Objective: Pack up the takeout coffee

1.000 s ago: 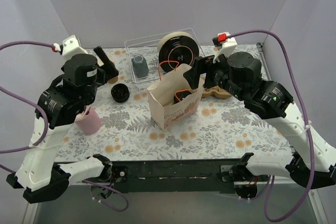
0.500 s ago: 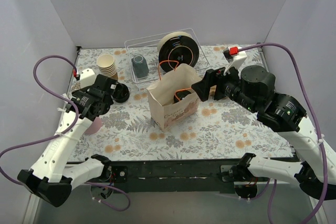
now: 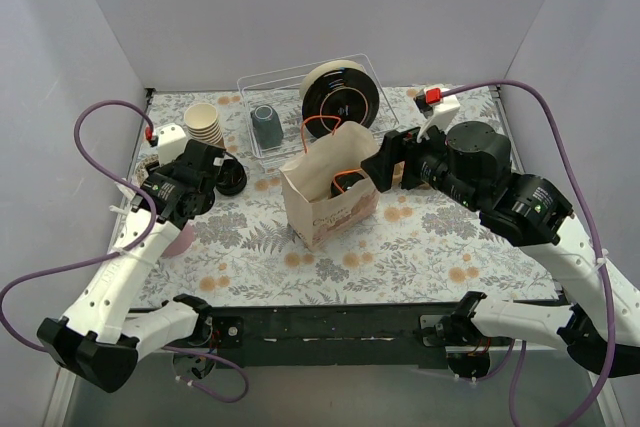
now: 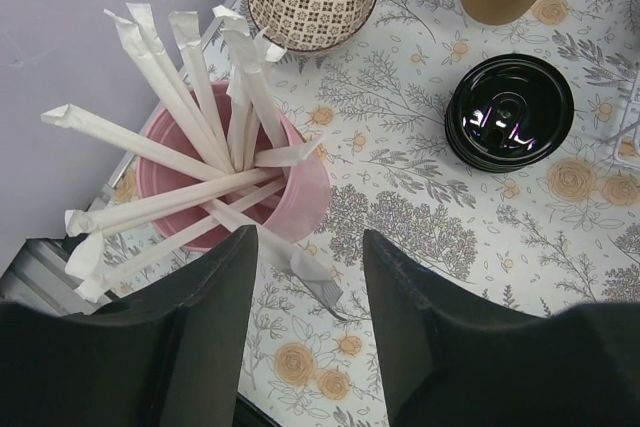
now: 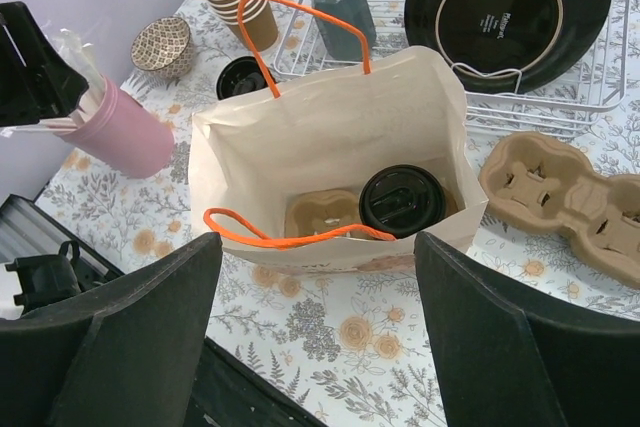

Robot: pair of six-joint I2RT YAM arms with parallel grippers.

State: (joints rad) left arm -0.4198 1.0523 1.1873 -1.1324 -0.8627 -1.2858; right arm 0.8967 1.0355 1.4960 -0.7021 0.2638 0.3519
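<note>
Inside bag [image 5: 330, 137]: coffee [image 5: 402, 200], round glossy black lid, seated in pulp tray [image 5: 318, 215].
Bag: cream paper, orange cord handles.
My left gripper [image 4: 303, 247]: spread, empty.
My right gripper [image 5: 318, 247]: spread, empty.

coffee [image 5: 402, 200] in bag [image 5: 330, 132], lid [image 3: 229, 178] L of bag

A cream paper bag [image 3: 322, 212] with orange handles stands open at the centre of the floral tablecloth [image 3: 430, 242]. Behind it, at upper middle, a clear rack [image 3: 248, 87] holds a grey-blue mug [image 3: 265, 125] and a black plate [image 3: 340, 97]. A stack of paper cups [image 3: 203, 125] sits at upper left, with a black lid [image 3: 232, 178] just below it. The left gripper [image 3: 203, 177] hangs beside that lid. The right gripper [image 3: 384, 167] is at the bag's right rim.
</note>
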